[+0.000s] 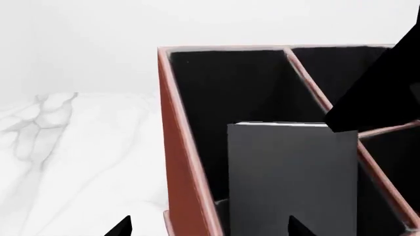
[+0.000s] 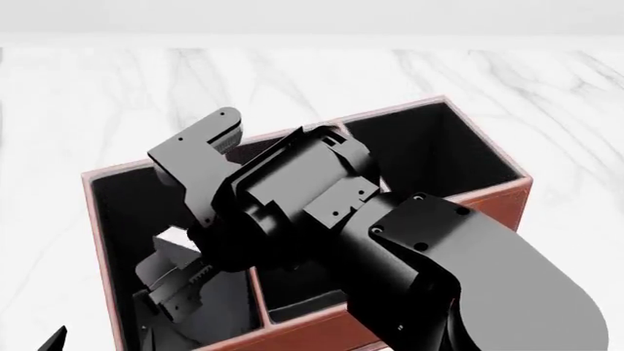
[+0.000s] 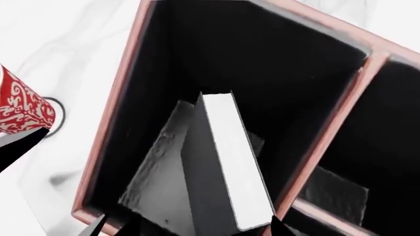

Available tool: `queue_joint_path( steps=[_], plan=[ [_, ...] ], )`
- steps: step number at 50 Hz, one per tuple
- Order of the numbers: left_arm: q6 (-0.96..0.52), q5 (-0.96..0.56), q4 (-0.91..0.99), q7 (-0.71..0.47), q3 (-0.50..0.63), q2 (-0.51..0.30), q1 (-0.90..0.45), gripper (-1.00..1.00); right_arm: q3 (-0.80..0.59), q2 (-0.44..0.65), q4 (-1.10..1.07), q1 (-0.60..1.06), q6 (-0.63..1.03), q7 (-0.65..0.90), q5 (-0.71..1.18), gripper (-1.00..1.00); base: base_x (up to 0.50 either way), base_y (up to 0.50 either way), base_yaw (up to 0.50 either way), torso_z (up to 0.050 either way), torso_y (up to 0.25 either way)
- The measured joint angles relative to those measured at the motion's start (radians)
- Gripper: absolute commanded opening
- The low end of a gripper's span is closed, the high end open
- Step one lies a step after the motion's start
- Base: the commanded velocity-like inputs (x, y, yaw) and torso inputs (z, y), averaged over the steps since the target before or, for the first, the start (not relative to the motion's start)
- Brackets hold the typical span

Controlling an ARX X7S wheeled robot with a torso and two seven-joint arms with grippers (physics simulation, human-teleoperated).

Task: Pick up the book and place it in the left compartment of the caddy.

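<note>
Right gripper (image 2: pixel 175 292) reaches down from the head view's foreground into the left compartment (image 1: pixel 223 88) of the caddy (image 2: pixel 487 197), its toothed fingers (image 2: pixel 185 289) just visible below the bulky black wrist and forearm that cover much of the organiser; whether the fingers are clamped or apart cannot be told, since the arm hides most of them. In the right wrist view two dark fingertips (image 3: pixel 279 227) show at the frame's edge on either side of the book (image 3: pixel 229 162), which stands on edge inside the long black-lined cell, white page edges up and leaning slightly against the reddish-brown divider. The left wrist camera sees the same book (image 1: pixel 292 177) from outside, its matte cover rising inside the compartment, just beside the caddy's near wall (image 1: pixel 180 162); only two small dark tips of the left gripper (image 1: pixel 210 228) show at the frame's edge, set wide of each other. Beyond the caddy's outer wall a red-and-white patterned mug (image 3: pixel 19 105) stands on the white marble tabletop (image 2: pixel 117 80), which stretches away behind the organiser.
</note>
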Motion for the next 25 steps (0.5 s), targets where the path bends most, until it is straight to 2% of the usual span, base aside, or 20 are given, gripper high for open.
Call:
queue_joint_path(
  steps=[25],
  plan=[
    [0.001, -0.004, 0.002, -0.005, 0.005, -0.004, -0.001, 1.0, -0.001, 0.0, 0.011, 0.018, 0.011, -0.002, 0.007, 1.0, 0.0, 0.0, 0.0, 0.0, 0.0]
  ],
)
